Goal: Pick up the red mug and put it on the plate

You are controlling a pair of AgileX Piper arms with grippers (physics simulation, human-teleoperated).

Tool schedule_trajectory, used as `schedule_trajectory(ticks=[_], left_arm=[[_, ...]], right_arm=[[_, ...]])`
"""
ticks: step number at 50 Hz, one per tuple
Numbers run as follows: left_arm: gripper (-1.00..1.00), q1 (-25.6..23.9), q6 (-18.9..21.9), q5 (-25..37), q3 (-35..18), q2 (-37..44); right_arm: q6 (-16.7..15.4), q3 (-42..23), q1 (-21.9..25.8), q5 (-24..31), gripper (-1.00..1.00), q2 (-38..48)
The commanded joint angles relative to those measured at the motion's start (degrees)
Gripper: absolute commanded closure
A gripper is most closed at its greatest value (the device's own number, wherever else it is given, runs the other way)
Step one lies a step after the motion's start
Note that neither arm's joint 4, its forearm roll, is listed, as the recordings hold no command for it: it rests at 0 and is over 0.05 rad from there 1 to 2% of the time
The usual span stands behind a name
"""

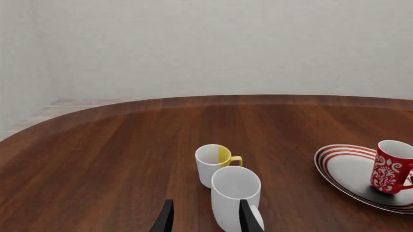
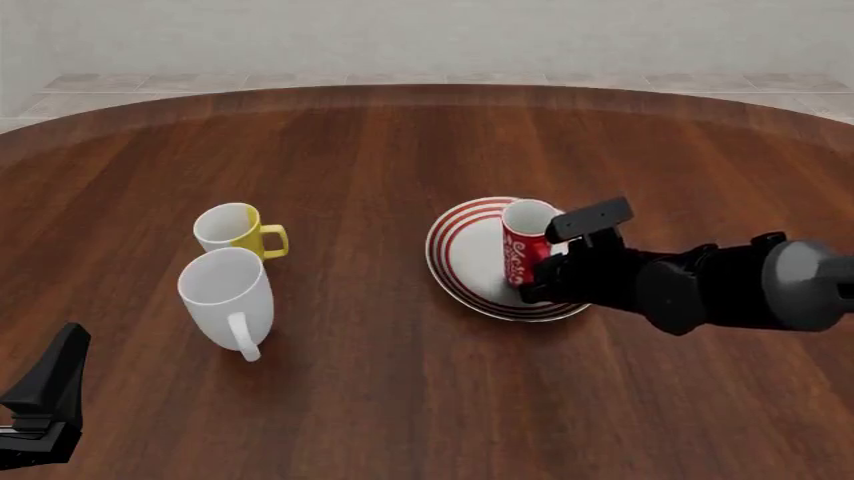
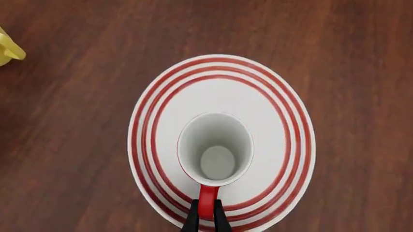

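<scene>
The red mug [image 2: 525,250] with white script stands upright on the white plate with red rings [image 2: 461,250], right of the table's middle. My right gripper [image 2: 534,288] is at the mug's near side. In the right wrist view its fingers [image 3: 193,218] are shut on the mug's red handle [image 3: 207,195], and the mug's white inside [image 3: 216,145] shows over the plate [image 3: 154,111]. The left wrist view shows the mug [image 1: 390,169] on the plate [image 1: 348,164]. My left gripper [image 2: 47,390] is open and empty at the near left [image 1: 205,220].
A small yellow mug [image 2: 230,228] and a larger white mug [image 2: 227,295] stand close together left of the middle, between the left gripper and the plate. Both show in the left wrist view, the white mug [image 1: 233,193] nearer. The yellow mug's edge [image 3: 9,48] shows in the right wrist view.
</scene>
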Motion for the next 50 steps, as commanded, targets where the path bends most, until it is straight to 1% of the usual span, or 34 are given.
schedule_trajectory(ticks=[1,2,3,7,17,18,20,21,22,26,29,30,32,33,36,43,44,46,50], left_arm=[[-1.0,0.0,0.0,0.0,0.0,0.0],[-1.0,0.0,0.0,0.0,0.0,0.0],[-1.0,0.0,0.0,0.0,0.0,0.0],[-1.0,0.0,0.0,0.0,0.0,0.0],[-1.0,0.0,0.0,0.0,0.0,0.0],[-1.0,0.0,0.0,0.0,0.0,0.0],[-1.0,0.0,0.0,0.0,0.0,0.0],[-1.0,0.0,0.0,0.0,0.0,0.0],[-1.0,0.0,0.0,0.0,0.0,0.0],[-1.0,0.0,0.0,0.0,0.0,0.0],[-1.0,0.0,0.0,0.0,0.0,0.0],[-1.0,0.0,0.0,0.0,0.0,0.0],[-1.0,0.0,0.0,0.0,0.0,0.0],[-1.0,0.0,0.0,0.0,0.0,0.0],[-1.0,0.0,0.0,0.0,0.0,0.0],[-1.0,0.0,0.0,0.0,0.0,0.0],[-1.0,0.0,0.0,0.0,0.0,0.0],[-1.0,0.0,0.0,0.0,0.0,0.0],[-1.0,0.0,0.0,0.0,0.0,0.0]], right_arm=[[0.24,-0.09,-0.07,-0.06,1.0,-0.01],[0.22,-0.12,-0.09,0.01,1.0,-0.14],[0.37,-0.18,0.04,0.11,-1.0,-0.09],[-0.07,0.02,-0.09,-0.04,-1.0,-0.19],[0.31,-0.11,0.1,0.2,-1.0,-0.26],[-0.21,-0.03,-0.03,0.06,-1.0,-0.37],[0.41,-0.19,0.14,0.18,-1.0,-0.12],[-0.16,-0.05,-0.12,0.02,-1.0,-0.31],[0.37,-0.22,0.24,0.21,-1.0,-0.08],[0.19,-0.08,0.26,0.1,-1.0,-0.27],[0.61,-0.19,0.32,0.29,-1.0,-0.13],[0.2,-0.09,0.21,0.23,-1.0,-0.43],[0.84,-0.26,0.38,0.64,-1.0,-0.52],[0.22,-0.07,0.1,0.44,-1.0,-0.83],[0.7,0.02,0.15,0.62,-1.0,-0.93],[0.71,0.62,-0.14,1.48,-1.0,-2.58],[1.1,0.65,-0.08,1.78,-1.0,-2.88],[0.48,1.03,0.15,1.99,-1.0,-3.76],[0.53,1.85,0.03,3.16,-1.0,-6.19]])
